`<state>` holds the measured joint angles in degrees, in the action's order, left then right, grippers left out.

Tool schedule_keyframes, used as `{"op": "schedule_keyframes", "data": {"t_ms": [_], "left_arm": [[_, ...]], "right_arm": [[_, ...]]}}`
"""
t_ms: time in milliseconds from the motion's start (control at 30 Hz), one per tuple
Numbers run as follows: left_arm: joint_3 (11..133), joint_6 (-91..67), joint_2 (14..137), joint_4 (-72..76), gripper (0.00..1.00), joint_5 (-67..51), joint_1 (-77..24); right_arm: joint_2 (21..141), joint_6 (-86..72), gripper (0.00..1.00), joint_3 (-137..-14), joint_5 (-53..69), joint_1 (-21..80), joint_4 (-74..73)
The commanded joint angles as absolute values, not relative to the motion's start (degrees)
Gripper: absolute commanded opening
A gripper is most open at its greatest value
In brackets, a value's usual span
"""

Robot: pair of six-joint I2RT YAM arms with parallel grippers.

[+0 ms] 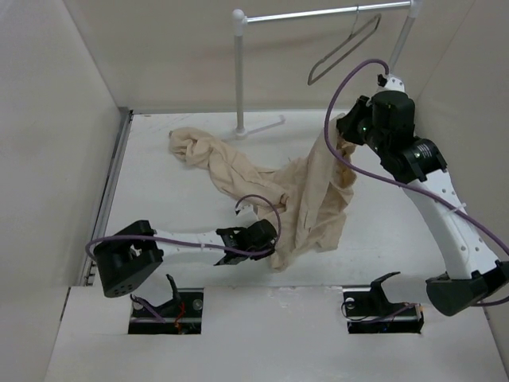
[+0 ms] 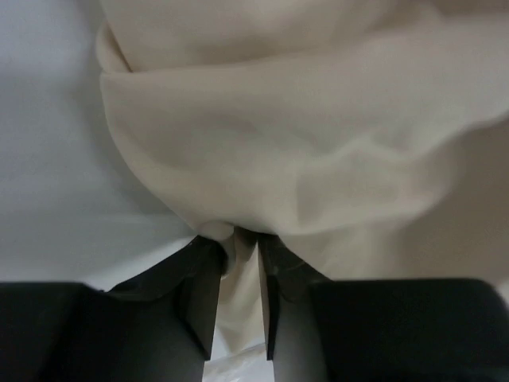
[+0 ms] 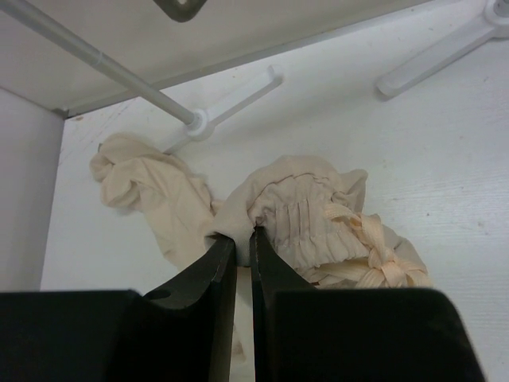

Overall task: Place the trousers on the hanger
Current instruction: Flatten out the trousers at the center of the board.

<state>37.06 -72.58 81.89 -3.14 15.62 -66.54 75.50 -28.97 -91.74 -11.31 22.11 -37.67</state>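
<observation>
The beige trousers (image 1: pixel 298 199) lie partly on the white table, one leg trailing to the far left. My right gripper (image 1: pixel 343 131) is shut on the gathered waistband (image 3: pixel 310 211) with its drawstring and holds that part up off the table. My left gripper (image 1: pixel 270 239) is closing on a fold of the trousers (image 2: pixel 278 151) at their near edge, low by the table. The thin grey hanger (image 1: pixel 343 49) hangs by its hook from the white rack's rail, above and just left of the right gripper.
The white garment rack (image 1: pixel 238 72) stands at the back, its post and foot (image 1: pixel 258 127) by the trailing leg. Its feet also show in the right wrist view (image 3: pixel 231 103). Walls close the table on the left, back and right.
</observation>
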Motion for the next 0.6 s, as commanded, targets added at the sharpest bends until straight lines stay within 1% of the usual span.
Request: {"op": "schedule_keyframes", "data": {"t_ms": [0, 33, 67, 100, 133, 167, 200, 233, 267, 300, 367, 433, 467, 500, 567], "left_arm": [[34.9, -72.5, 82.3, 10.6, 0.04, 15.8, -61.1], [33.7, -72.2, 76.3, 8.1, 0.00, 17.8, -58.4], [33.3, -72.2, 74.5, 6.8, 0.00, 18.4, -57.7], [33.0, -70.7, 66.1, 0.0, 0.00, 20.5, -54.4], [36.6, -66.1, 53.9, -13.7, 0.00, 23.4, -48.0], [39.0, -63.7, 50.0, -19.1, 0.00, 24.4, -45.0], [46.9, -55.5, 44.7, -27.7, 0.01, 25.1, -36.9], [52.3, -50.1, 44.1, -30.6, 0.01, 24.4, -32.3], [60.6, -42.6, 45.6, -33.4, 0.01, 21.7, -26.4], [75.3, -35.1, 51.4, -37.4, 0.02, 16.0, -18.1], [89.8, -33.3, 58.6, -40.4, 0.03, 10.0, -14.2], [100.4, -32.3, 64.0, -42.7, 0.05, 9.4, -15.2], [103.6, -31.4, 65.9, -44.3, 0.06, 11.3, -17.8], [103.6, -30.9, 66.1, -44.9, 0.07, 12.6, -18.8], [98.8, -29.4, 64.6, -46.8, 0.09, 18.1, -22.5]], "right_arm": [[70.4, -29.4, 0.07, -90.8, -10.8, 22.0, -33.4], [69.2, -28.5, 0.06, -89.7, -11.1, 22.0, -34.1], [68.9, -28.3, 0.06, -89.4, -11.2, 22.0, -34.2], [68.0, -27.3, 0.06, -88.4, -11.3, 22.0, -34.7], [66.8, -26.5, 0.05, -87.0, -11.9, 22.1, -35.2], [66.3, -26.3, 0.05, -86.6, -12.1, 22.0, -35.2], [65.4, -26.2, 0.05, -86.1, -12.3, 21.1, -34.9], [65.3, -26.1, 0.05, -86.5, -12.1, 20.2, -34.9], [65.6, -26.0, 0.05, -87.6, -12.0, 19.3, -34.9], [66.2, -25.9, 0.05, -90.4, -11.6, 18.0, -35.2], [66.6, -25.5, 0.05, -94.8, -11.1, 17.4, -35.1], [66.3, -24.5, 0.06, -98.3, -9.8, 17.6, -34.8], [65.3, -23.7, 0.06, -98.3, -9.6, 17.9, -34.5], [64.3, -23.2, 0.07, -97.4, -9.4, 18.4, -34.5], [59.6, -22.9, 0.08, -90.5, -8.3, 22.4, -34.7]]}}
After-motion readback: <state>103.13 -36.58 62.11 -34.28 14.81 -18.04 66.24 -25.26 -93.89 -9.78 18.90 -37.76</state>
